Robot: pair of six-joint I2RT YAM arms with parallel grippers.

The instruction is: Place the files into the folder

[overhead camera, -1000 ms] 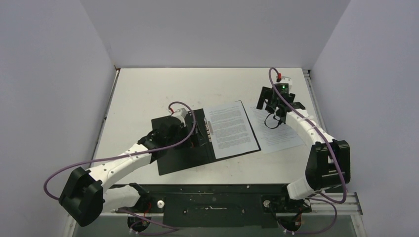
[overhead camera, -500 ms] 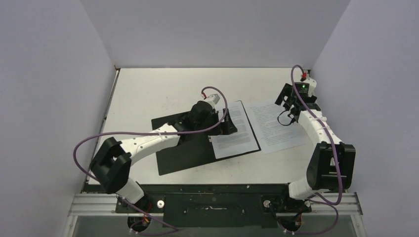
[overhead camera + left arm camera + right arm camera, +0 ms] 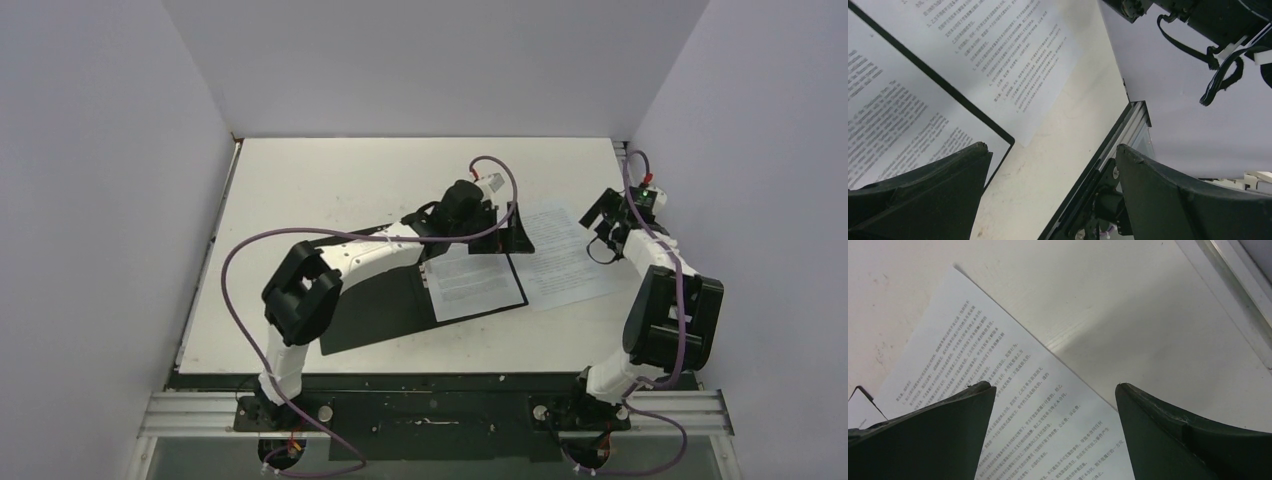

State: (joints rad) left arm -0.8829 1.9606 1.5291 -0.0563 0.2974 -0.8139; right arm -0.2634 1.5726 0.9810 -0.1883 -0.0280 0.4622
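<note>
The folder (image 3: 375, 305) lies open, black inside up, in the middle of the table. One printed file (image 3: 472, 283) lies on its right half. A second file (image 3: 565, 255) lies loose on the table just right of the folder. My left gripper (image 3: 512, 232) is open and empty above the folder's far right corner; its wrist view shows the folder's edge (image 3: 973, 111), the file inside (image 3: 893, 115) and the loose file (image 3: 1013, 55). My right gripper (image 3: 603, 225) is open and empty over the loose file's far right part (image 3: 1013, 390).
A metal rail (image 3: 628, 165) runs along the table's right edge, close to my right gripper, also in the right wrist view (image 3: 1233, 285). Grey walls enclose the table on three sides. The right arm's links and cable (image 3: 1218, 45) hang near my left gripper.
My left arm has swung from the folder's left half across to its far right corner. My right arm has moved right, toward the table's right edge. The papers have not moved.
</note>
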